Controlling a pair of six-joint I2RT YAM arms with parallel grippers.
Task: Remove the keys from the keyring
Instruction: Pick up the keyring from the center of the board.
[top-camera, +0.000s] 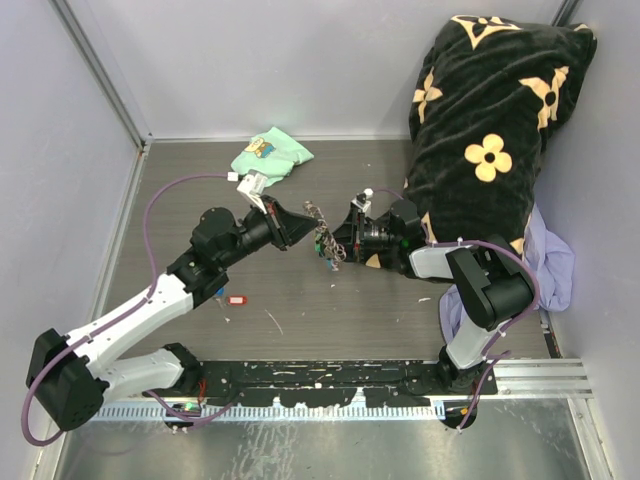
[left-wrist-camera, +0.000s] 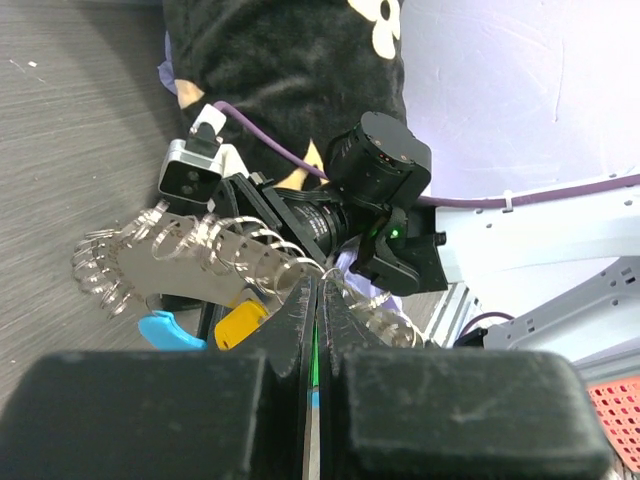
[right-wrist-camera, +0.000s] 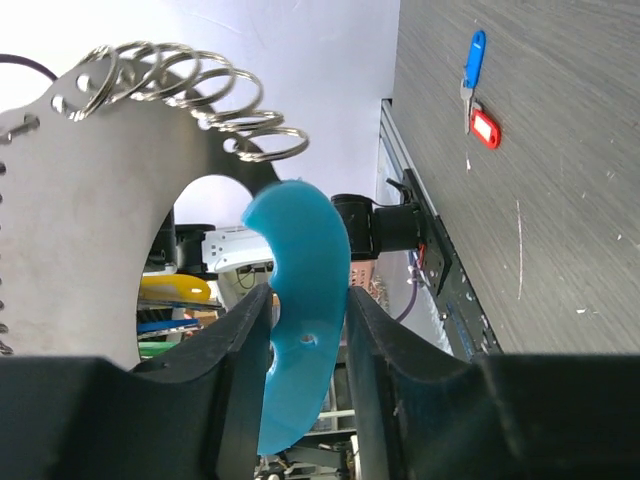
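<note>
At mid-frame in the top view, the left gripper (top-camera: 303, 228) clamps shut on the keyring (top-camera: 321, 237); the right gripper (top-camera: 339, 245) pinches a sky-blue tag (right-wrist-camera: 300, 300).

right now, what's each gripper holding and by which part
Left gripper pinches the keyring at its ring-lined edge; right gripper clamps the sky-blue fob around its middle.

— What sort of place is this?
— A small booth. Plain pale walls (top-camera: 270, 60) on three sides, a metal post (top-camera: 105, 75) in the far left corner, a grey wood-grain tabletop (top-camera: 330, 320).
— Anything lying about?
— A black blanket with gold flowers (top-camera: 480, 100) heaped far right, lilac cloth (top-camera: 555, 270) under it, a mint-green cloth (top-camera: 275, 158) by the back wall. The light is even and soft.
</note>
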